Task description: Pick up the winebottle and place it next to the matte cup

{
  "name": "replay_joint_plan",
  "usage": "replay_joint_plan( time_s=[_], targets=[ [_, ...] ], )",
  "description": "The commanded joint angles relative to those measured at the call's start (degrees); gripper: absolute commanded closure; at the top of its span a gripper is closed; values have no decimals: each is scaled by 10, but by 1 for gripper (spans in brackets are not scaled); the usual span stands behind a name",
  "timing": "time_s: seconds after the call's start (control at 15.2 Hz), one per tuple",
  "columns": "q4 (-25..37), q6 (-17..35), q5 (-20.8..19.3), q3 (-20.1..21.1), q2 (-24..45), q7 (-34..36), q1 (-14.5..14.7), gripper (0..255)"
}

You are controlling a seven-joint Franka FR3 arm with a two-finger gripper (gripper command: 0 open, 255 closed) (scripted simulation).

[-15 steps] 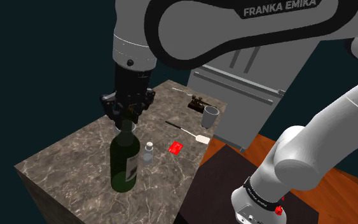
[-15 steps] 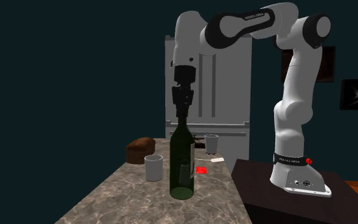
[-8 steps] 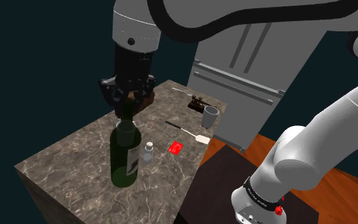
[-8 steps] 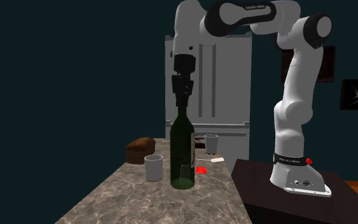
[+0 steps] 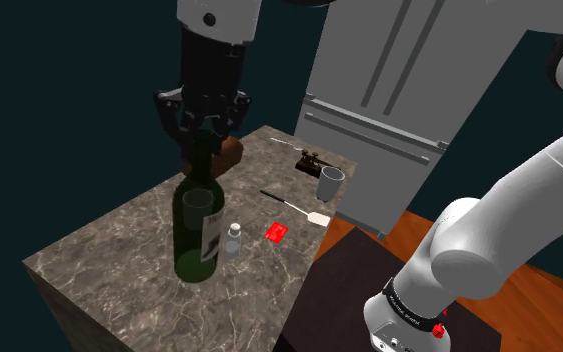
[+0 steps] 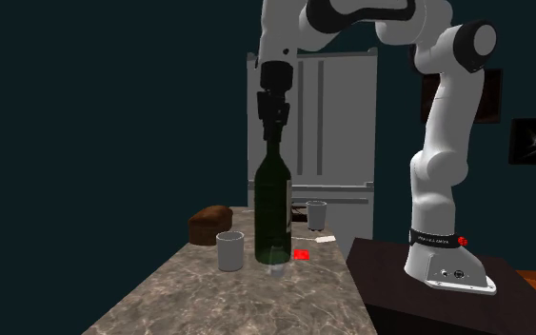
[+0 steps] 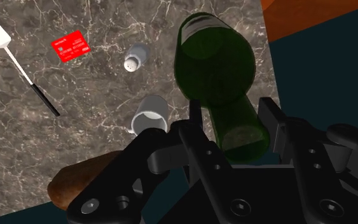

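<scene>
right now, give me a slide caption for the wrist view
Black gripper clasping the green wine bottle by its neck over a marble countertop, with a red card lying farther off.

Tight around the bottle, open toward the near corner.
Shoulder view, clock from the wine bottle: shaker just beside at 3; red card and spatula at 2–3; cup at 2; loaf at 12. Bare counter from 6 to 9. Fridge walls off 1.

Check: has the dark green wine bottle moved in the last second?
Yes. The dark green wine bottle rose relative to the marble counter, clasped by the black hand.
</scene>
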Motion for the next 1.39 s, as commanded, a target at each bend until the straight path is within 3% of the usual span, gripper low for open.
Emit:
replay_joint_plan(
  time_s=[0.0,0.86,1.32],
  targets=[
    [15,-15,-1,0,0,2,0,255],
    [138,-117,-15,1,24,13,-4,255],
    [80,-118,6,-70,-34,-88,-31,255]
  ],
)
